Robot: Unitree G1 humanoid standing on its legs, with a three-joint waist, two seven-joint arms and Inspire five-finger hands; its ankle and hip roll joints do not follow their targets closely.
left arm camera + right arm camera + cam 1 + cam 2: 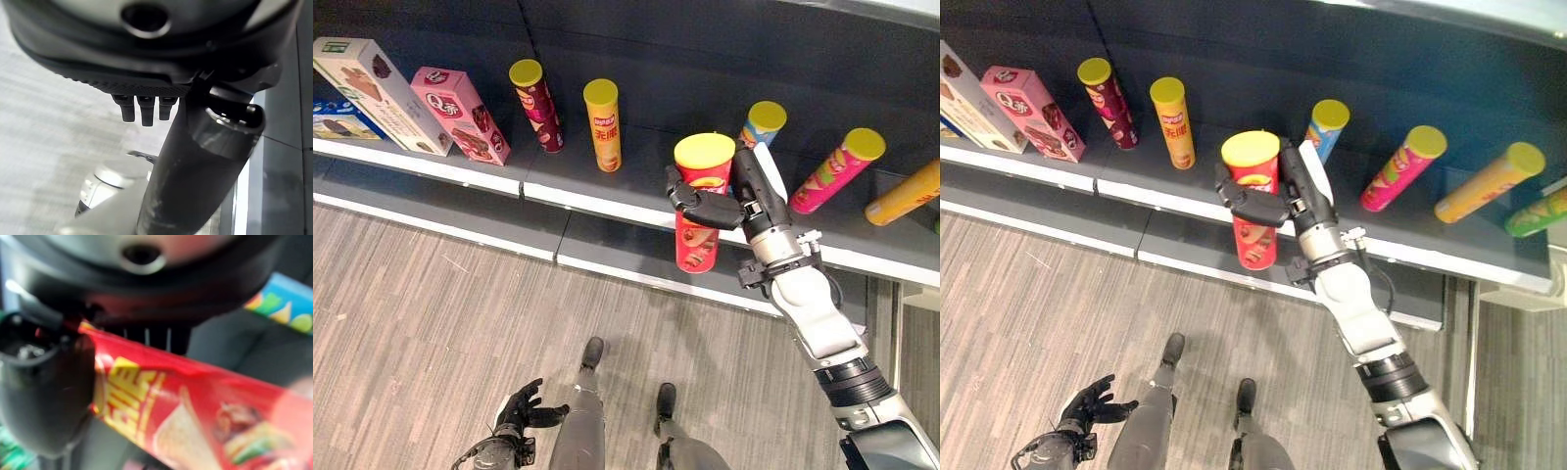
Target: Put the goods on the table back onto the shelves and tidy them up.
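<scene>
My right hand (717, 204) is shut on a red chip can (701, 217) with a yellow lid, holding it upright just in front of the dark shelf (607, 196). The can's red label (195, 416) runs past the fingers in the right wrist view. On the shelf stand a dark red can (537, 106), a yellow can (604, 124), a blue can (762, 122) just behind my hand, a pink can (837, 169) and an orange can (904, 194). My left hand (519, 411) hangs low by the floor with relaxed fingers (142, 110).
A pink box (460, 114) and a white box (380, 93) lean at the shelf's left end, with a blue pack (337, 119) to the left of them. A green can (1538, 213) stands at the far right. A lower shelf ledge (460, 211) runs below; wood-pattern floor (431, 323) underneath.
</scene>
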